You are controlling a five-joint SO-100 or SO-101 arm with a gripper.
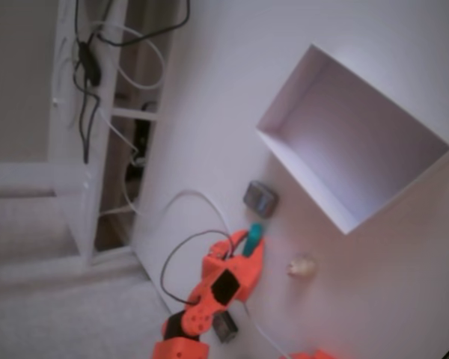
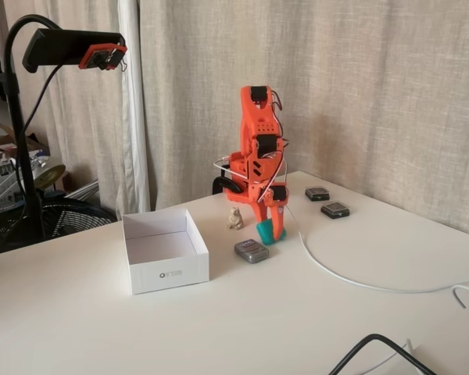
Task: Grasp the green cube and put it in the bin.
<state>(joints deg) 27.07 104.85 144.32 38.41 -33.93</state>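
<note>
The green cube [image 1: 255,234] [image 2: 265,232] is a small teal block between the fingertips of my orange gripper [image 1: 252,241] [image 2: 270,229]. The gripper points down and is shut on the cube, which sits at or just above the table top. The bin [image 1: 284,146] [image 2: 166,273] is a white open-top box. In a fixed view it lies up and to the right of the gripper; in the other it stands to the left of it, about a box width away. Nothing shows inside the bin.
A dark grey block [image 1: 260,198] [image 2: 252,251] lies close beside the gripper, toward the bin. A small beige lump [image 1: 301,265] [image 2: 235,218] sits nearby. Two small dark blocks [image 2: 318,193] and a white cable [image 2: 336,277] lie to the right. A camera stand [image 2: 19,141] rises at the left.
</note>
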